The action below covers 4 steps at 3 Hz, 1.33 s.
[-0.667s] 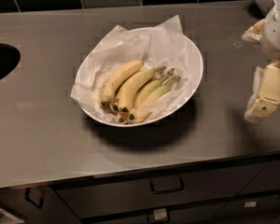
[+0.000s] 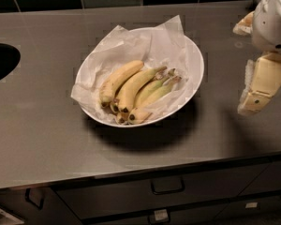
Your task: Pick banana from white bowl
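Banana (image 2: 122, 78) in white bowl (image 2: 200, 74); pincer (image 2: 261, 86) is held right, spread fully open; top-down crosswise grasp advised.

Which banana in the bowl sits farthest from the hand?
The plump all-yellow banana at the bunch's left edge; greenish ones lie nearer the hand, right of the white bowl.
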Each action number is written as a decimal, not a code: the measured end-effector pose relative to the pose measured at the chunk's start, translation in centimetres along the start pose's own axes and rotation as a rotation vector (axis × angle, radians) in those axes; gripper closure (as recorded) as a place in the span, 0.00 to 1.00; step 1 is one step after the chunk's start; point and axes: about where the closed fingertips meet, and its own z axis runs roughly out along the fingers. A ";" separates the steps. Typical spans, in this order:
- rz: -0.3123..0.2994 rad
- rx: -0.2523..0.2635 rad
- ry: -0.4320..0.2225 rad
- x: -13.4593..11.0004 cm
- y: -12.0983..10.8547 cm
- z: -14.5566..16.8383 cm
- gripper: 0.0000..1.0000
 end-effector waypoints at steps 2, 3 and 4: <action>-0.234 -0.084 -0.106 -7.1 -0.3 0.5 0.00; -0.360 -0.201 -0.240 -10.5 0.6 1.9 0.00; -0.360 -0.201 -0.240 -10.5 0.6 1.9 0.00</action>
